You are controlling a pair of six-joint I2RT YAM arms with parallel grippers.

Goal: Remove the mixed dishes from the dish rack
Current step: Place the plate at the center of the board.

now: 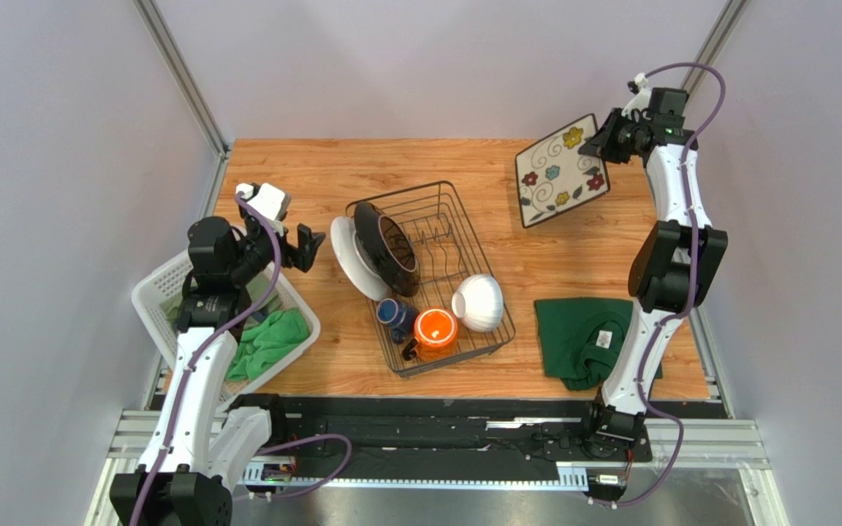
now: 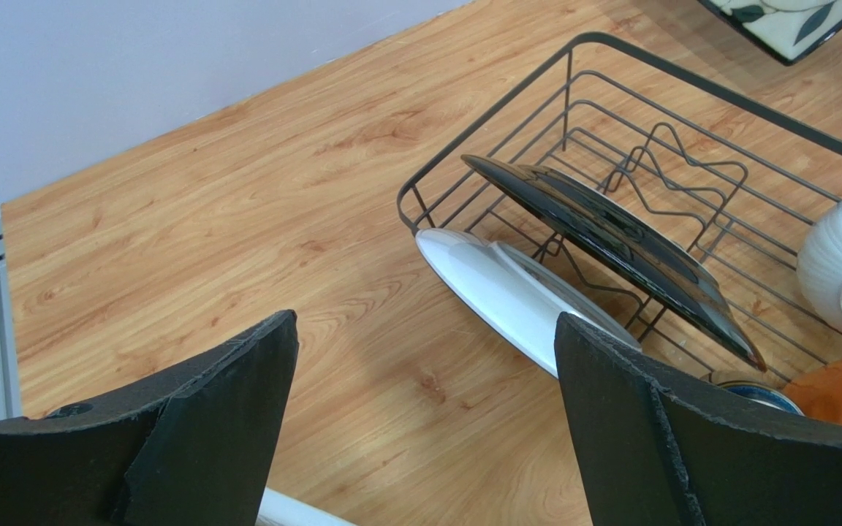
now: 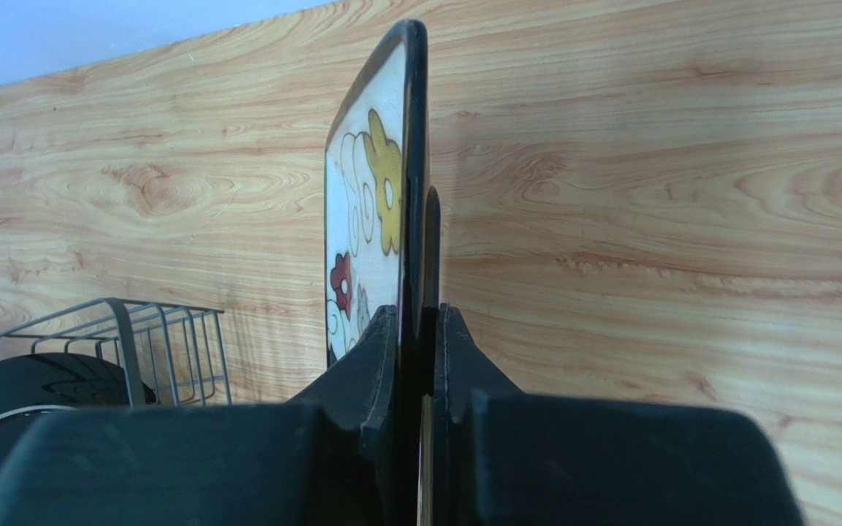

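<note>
Wooden tabletop (image 1: 316, 175) carries everything. The black wire dish rack (image 1: 476, 241) sits near its middle, set at an angle. A white slotted basket (image 1: 162, 290) stands at the left edge with a light green cloth (image 1: 270, 340) lying in it. A dark green cloth (image 1: 579, 334) lies crumpled on the near right of the tabletop, beside the right arm.

The square floral plate (image 1: 561, 170) is out of the rack, over the far right part of the tabletop and well apart from the wires. The right hand (image 1: 603, 140) is clamped on its far right edge. In the right wrist view the plate (image 3: 376, 208) stands edge-on, with both fingers pressed flat against its faces.

Two round plates lean in the rack's left end. A white plate (image 1: 351, 263) sticks out past the left side, and a dark plate (image 1: 384, 247) leans just behind it. The left hand (image 1: 302, 247) hovers just left of them with its fingers (image 2: 228, 416) spread wide and nothing between them.

A white ribbed bowl (image 1: 478, 301) lies tipped on its side at the rack's near right. The orange mug (image 1: 435, 329) stands in the near corner, and the dark blue mug (image 1: 396, 316) is just beside it on the left.
</note>
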